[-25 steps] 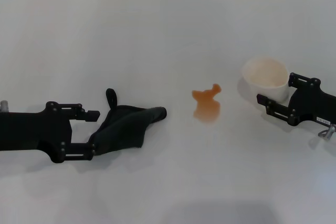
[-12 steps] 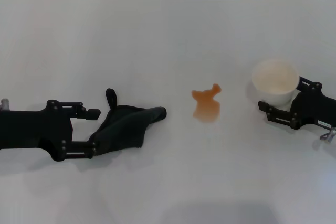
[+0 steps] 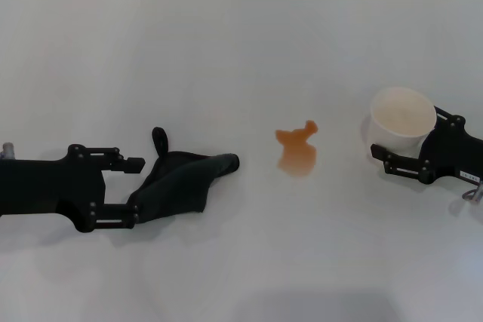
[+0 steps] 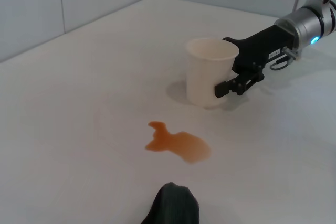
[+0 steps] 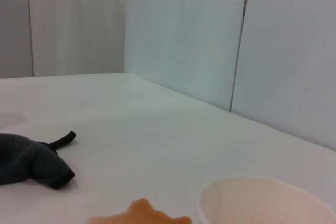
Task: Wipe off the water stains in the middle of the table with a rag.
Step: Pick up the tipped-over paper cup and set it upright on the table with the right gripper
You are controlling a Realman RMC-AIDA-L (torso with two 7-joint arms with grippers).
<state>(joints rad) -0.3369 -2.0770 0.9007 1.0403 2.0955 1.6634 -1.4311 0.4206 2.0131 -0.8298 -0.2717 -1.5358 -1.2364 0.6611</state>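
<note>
Mid-worktop [image 3: 226, 58], the orange water stains [image 3: 296, 150] sit unwiped. Left hand [image 3: 134, 194], fingers apart, straddles the charcoal rag [image 3: 181, 183] nearby, ungripped; right hand [image 3: 386, 157] clamps a paper cup [image 3: 401, 120].

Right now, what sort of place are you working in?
Probably a lab or test bench, not a home: a bare white table walled by plain pale panels, holding only a staged orange spill, a paper cup and a rag.
</note>
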